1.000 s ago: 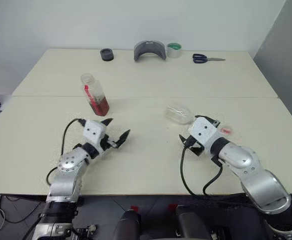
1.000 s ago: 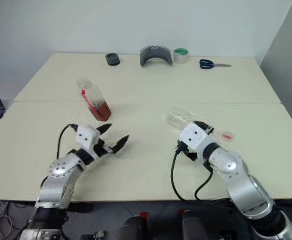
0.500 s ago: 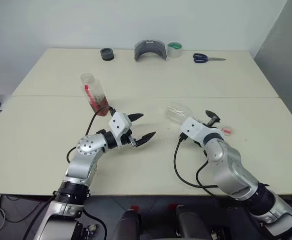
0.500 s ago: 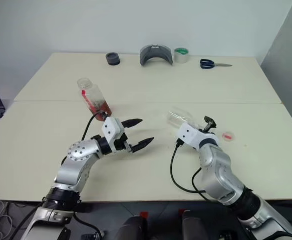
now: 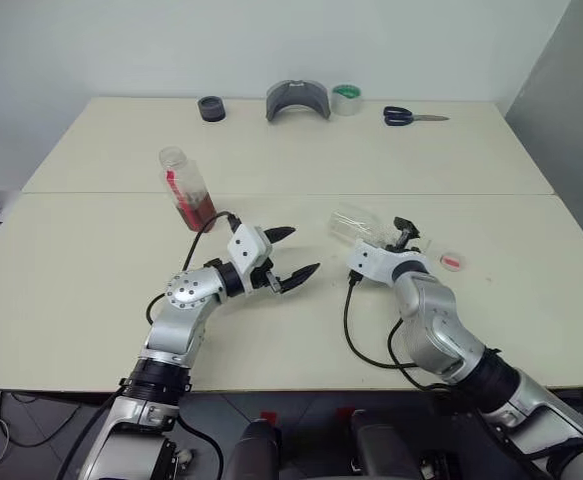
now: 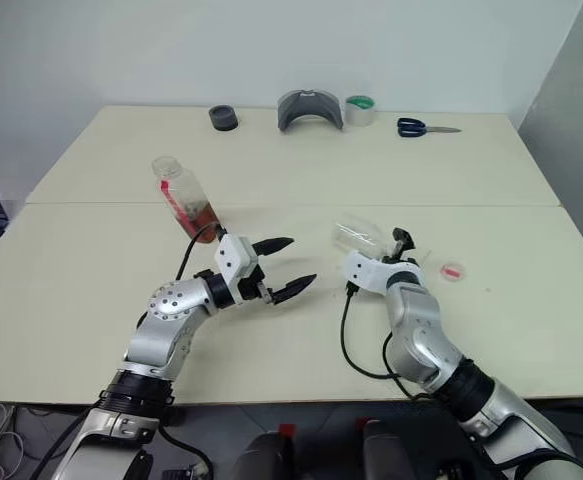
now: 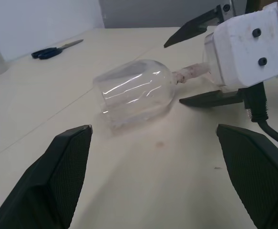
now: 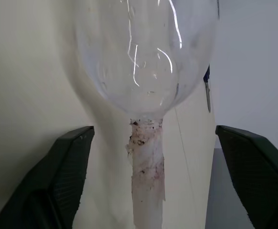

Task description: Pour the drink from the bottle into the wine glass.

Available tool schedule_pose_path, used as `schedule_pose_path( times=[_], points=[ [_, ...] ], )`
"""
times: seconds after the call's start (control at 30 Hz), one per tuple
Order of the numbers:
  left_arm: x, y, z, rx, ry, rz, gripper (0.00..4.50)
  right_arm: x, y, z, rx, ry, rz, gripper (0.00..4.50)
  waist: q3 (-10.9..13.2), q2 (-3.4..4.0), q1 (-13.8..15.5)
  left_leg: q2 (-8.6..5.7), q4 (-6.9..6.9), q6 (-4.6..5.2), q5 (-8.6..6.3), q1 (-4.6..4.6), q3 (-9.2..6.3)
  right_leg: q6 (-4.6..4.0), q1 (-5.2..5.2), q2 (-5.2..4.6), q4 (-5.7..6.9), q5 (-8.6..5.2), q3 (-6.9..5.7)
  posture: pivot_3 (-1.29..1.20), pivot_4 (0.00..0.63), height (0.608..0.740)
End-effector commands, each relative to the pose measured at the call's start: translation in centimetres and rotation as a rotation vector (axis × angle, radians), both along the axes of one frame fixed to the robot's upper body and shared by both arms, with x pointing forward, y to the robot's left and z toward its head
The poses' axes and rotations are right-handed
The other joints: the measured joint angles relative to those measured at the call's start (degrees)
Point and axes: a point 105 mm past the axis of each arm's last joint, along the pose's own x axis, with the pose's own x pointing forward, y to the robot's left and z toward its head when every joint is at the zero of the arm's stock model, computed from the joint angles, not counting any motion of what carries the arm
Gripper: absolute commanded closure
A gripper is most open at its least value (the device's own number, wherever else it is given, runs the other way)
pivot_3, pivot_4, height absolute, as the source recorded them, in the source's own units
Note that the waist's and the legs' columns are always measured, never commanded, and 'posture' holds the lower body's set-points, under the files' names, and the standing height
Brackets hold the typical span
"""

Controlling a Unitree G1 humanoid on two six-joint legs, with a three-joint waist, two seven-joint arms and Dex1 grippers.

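Here the clear wine glass (image 7: 135, 91) lies tipped over, stem between the wide-spread right gripper (image 8: 150, 186).

Toppled wine glass (image 5: 354, 226) — right gripper (image 5: 403, 237) alongside

The left gripper (image 5: 293, 253) now sits further toward three o'clock, nearer the wine glass (image 5: 355, 224). The right gripper (image 7: 199, 61) has rolled and advanced toward twelve o'clock, its fingers (image 8: 72, 171) now straddling the stem.

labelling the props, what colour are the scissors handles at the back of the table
Dark blue handles on the scissors, clearest in the left eye view.
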Motion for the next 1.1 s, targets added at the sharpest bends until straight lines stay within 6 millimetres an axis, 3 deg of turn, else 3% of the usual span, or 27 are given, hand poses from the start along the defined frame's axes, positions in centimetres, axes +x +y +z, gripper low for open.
schedule_pose_path(
  times=[0.03,0.3,0.33,0.47,0.57,0.7,0.77,0.97,1.1],
  points=[
    [-0.1,-0.7,1.1,-0.006,-0.051,-0.021,0.00,0.7,0.1,0.8,0.000,-0.017,0.010,1.24,0.00,0.00,-0.03,0.01,0.00,0.00,0.00,0.00,0.00,0.00,0.00,0.00,0.00,0.00,-0.01,0.00,0.150,0.740],
    [-0.1,-0.8,1.3,-0.027,-0.053,0.000,0.00,1.6,-0.3,1.6,0.012,-0.020,0.008,4.19,0.00,0.00,-0.15,0.01,0.00,0.00,0.00,0.01,0.00,0.00,0.00,0.01,0.01,0.00,0.00,0.00,0.150,0.740],
    [-0.2,-0.8,1.4,-0.029,-0.052,0.002,0.00,1.7,-0.3,2.1,0.022,-0.031,0.008,4.30,0.00,0.00,-0.15,0.01,0.00,0.00,0.00,0.01,-0.01,0.00,0.00,0.01,0.02,0.00,-0.01,0.00,0.150,0.740],
    [-0.2,-0.4,1.3,-0.049,-0.021,0.025,0.00,1.7,-0.2,5.2,0.301,-0.040,-0.023,4.30,0.00,0.00,-0.20,0.01,0.00,0.00,0.00,-0.01,0.01,0.00,-0.02,0.00,0.02,0.00,0.01,0.00,0.150,0.740],
    [-0.2,0.1,1.3,-0.066,0.017,0.025,0.00,1.8,0.2,5.6,0.520,0.014,-0.038,4.30,0.00,0.01,-0.39,0.02,-0.01,0.00,0.00,0.00,-0.01,-0.01,-0.02,0.01,0.05,0.00,0.01,0.00,0.150,0.740],
    [-1.3,0.8,1.5,-0.108,0.170,-0.046,0.00,3.2,1.3,6.5,1.035,0.071,0.020,4.30,0.00,0.01,-0.52,0.03,-0.03,0.00,0.00,0.00,-0.03,-0.01,-0.02,0.02,0.06,0.01,0.00,0.00,0.150,0.740],
    [-1.9,1.1,1.9,-0.117,0.220,-0.078,0.00,4.2,1.3,6.3,1.181,0.057,0.023,4.30,0.02,0.03,-0.52,0.04,-0.04,0.00,0.00,0.00,-0.03,-0.01,-0.02,0.02,0.06,0.01,0.00,0.00,0.150,0.740],
    [-3.2,1.2,2.8,-0.131,0.307,-0.141,0.00,5.4,2.2,4.6,1.272,0.044,0.026,4.30,0.03,0.05,-0.48,0.00,-0.04,0.00,0.00,-0.01,0.02,-0.02,-0.03,-0.02,0.06,0.01,0.03,0.00,0.150,0.740],
    [-3.8,1.0,3.4,-0.129,0.337,-0.165,0.00,4.3,2.7,2.5,1.263,0.083,0.029,4.30,0.02,0.06,-0.54,0.04,-0.05,0.00,0.00,0.03,0.03,-0.02,-0.03,0.01,0.08,0.01,0.04,0.00,0.150,0.740]
  ],
)
